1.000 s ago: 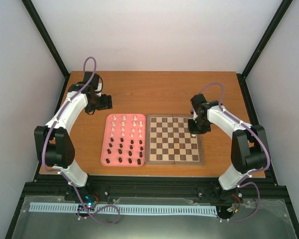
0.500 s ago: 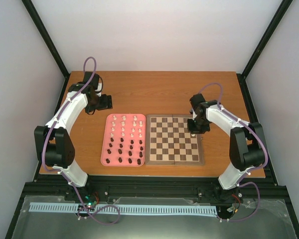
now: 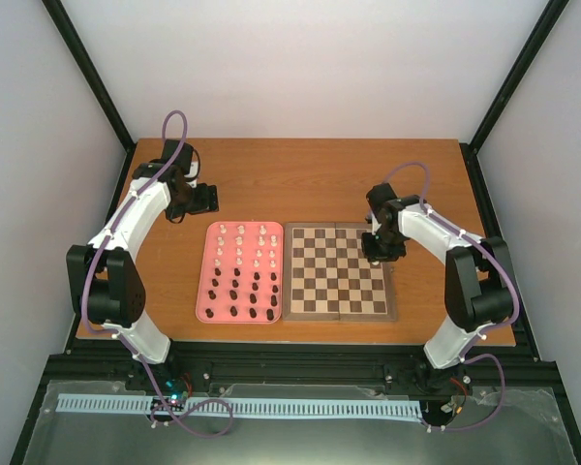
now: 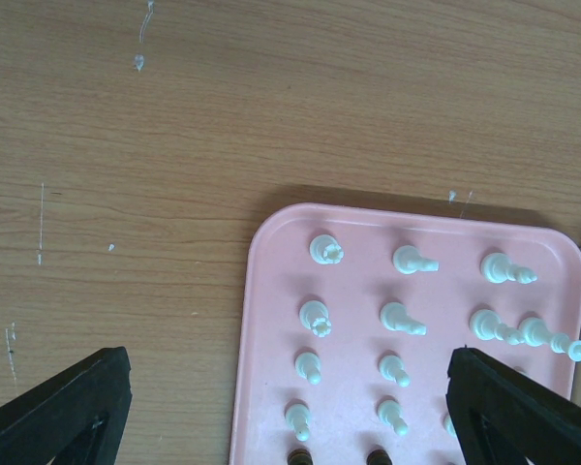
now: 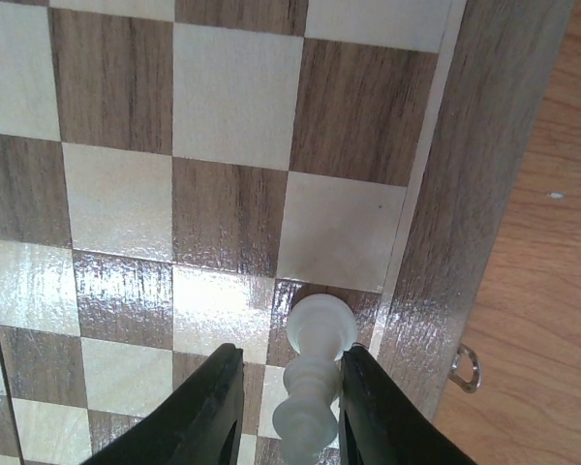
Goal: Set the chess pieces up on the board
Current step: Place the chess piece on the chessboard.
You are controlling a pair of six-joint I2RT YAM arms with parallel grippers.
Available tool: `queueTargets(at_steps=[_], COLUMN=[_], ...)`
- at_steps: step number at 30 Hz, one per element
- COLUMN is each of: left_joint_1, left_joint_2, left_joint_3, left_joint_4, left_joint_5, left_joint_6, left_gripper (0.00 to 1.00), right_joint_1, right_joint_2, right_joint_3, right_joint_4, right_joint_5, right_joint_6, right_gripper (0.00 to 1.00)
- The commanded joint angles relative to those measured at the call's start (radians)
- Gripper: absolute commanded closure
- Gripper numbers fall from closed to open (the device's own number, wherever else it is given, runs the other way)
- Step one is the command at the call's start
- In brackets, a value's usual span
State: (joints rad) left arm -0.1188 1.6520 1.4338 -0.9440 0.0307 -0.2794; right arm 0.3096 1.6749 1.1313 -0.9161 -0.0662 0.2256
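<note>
The board (image 3: 337,316) lies at the table's centre right, and in the top view one white piece shows on it. My right gripper (image 3: 379,248) hangs low over its right edge. In the right wrist view a white piece (image 5: 320,327) stands on a dark square of the board (image 5: 232,97) in the edge column, between the jaws of my right gripper (image 5: 290,387). The right finger touches it and a gap shows on the left. The other white pieces (image 4: 326,250) and the dark pieces (image 3: 242,291) stand in rows on the pink tray (image 3: 201,291). My left gripper (image 4: 290,417) is open and empty above the tray's far left corner (image 4: 261,291).
The tray lies directly left of the board, edge to edge. A small metal latch ring (image 5: 467,368) sticks out from the board's right side. Bare wooden table (image 3: 300,174) lies behind both. Black frame posts stand at the table's corners.
My right gripper has shifted slightly left and away, further over the board's right edge. The left arm has not moved.
</note>
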Motion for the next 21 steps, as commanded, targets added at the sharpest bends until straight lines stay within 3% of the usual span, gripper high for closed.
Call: queueTargets(at_steps=[1,16,21], left_joint_1=[0.001,0.001,0.001], left_joint_2=[0.007,0.008,0.008], left_joint_3=[0.027,0.028,0.027], left_joint_4=[-0.009,-0.01,-0.011], left_joint_5=[0.007,0.01,0.006], left_joint_6=[0.011,0.011,0.012], left_gripper=[0.0,0.0,0.0], right_joint_1=[0.008,0.01,0.011], right_joint_2=[0.024,0.023,0.017], right_joint_3=[0.017,0.011,0.004], right_joint_4=[0.001,-0.007,-0.013], right_joint_5=[0.0,0.023,0.029], right_joint_6=[0.002,0.02,0.024], right_gripper=[0.73,0.81,0.89])
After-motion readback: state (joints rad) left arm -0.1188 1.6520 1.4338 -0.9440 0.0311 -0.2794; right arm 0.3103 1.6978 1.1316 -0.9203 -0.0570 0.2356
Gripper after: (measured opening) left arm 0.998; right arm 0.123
